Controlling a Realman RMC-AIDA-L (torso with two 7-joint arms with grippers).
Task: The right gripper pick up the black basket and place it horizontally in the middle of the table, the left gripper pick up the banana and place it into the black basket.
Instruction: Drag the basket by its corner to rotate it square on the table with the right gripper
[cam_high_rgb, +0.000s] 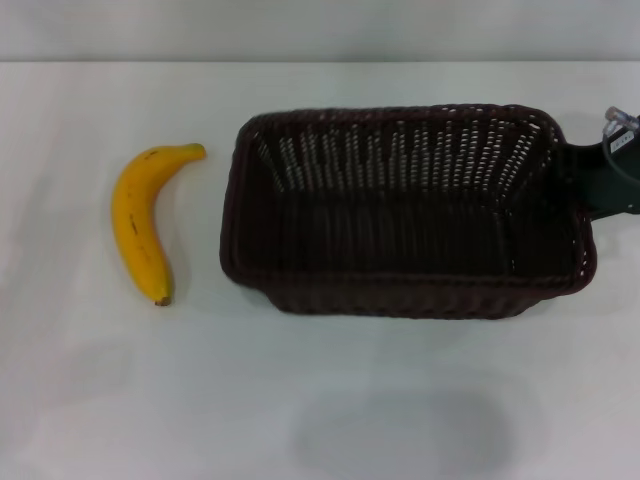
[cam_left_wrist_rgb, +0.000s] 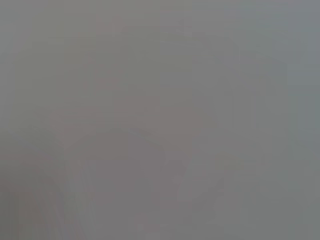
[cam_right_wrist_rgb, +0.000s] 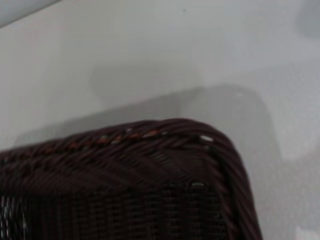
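Note:
The black basket (cam_high_rgb: 405, 210) stands upright and lengthwise across the white table (cam_high_rgb: 320, 400), a little right of the middle, open side up and empty. Its braided rim corner shows in the lower left part of the right wrist view (cam_right_wrist_rgb: 150, 150). The right gripper (cam_high_rgb: 590, 175) is at the basket's right end, against the rim; its fingers are hidden by the basket. The banana (cam_high_rgb: 140, 220) lies flat on the table left of the basket, apart from it, stem end toward the back. The left gripper is out of view; the left wrist view shows only a plain grey blur.
A grey wall band runs along the table's far edge (cam_high_rgb: 320, 62). Bare tabletop lies in front of the basket and around the banana.

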